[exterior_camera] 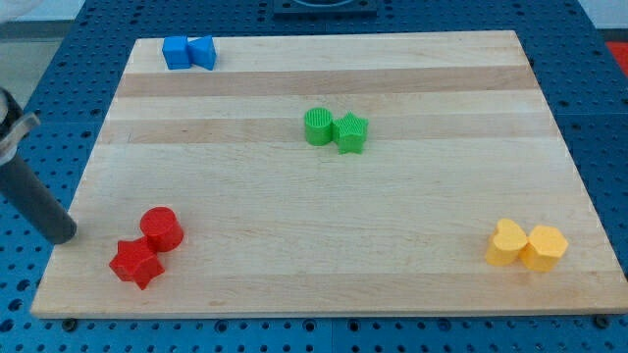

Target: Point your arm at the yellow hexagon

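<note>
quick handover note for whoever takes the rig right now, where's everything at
My tip is at the board's left edge, just left of the red cylinder and red star.
The yellow hexagon sits at the view's bottom right, touching the yellow heart.
Green pair in the middle, blue pair at top left.
Done: nothing yet. Left: sweep across the board to the hexagon.

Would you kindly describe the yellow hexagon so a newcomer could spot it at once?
On the wooden board, look to the view's bottom right corner, where two yellow blocks touch. The yellow hexagon is the right one, flat-sided, unlike the lobed yellow heart at its left.
</note>
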Action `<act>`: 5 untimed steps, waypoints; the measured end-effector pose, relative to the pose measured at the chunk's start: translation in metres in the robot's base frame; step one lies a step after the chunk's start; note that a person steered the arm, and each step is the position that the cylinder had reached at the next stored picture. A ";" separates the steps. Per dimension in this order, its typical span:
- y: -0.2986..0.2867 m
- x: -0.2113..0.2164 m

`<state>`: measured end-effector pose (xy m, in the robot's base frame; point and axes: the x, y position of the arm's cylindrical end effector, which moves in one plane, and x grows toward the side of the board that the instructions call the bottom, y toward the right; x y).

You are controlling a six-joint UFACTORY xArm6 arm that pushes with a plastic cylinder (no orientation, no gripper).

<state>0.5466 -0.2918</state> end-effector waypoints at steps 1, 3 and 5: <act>0.024 0.015; 0.058 0.052; 0.109 0.020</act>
<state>0.5664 -0.1827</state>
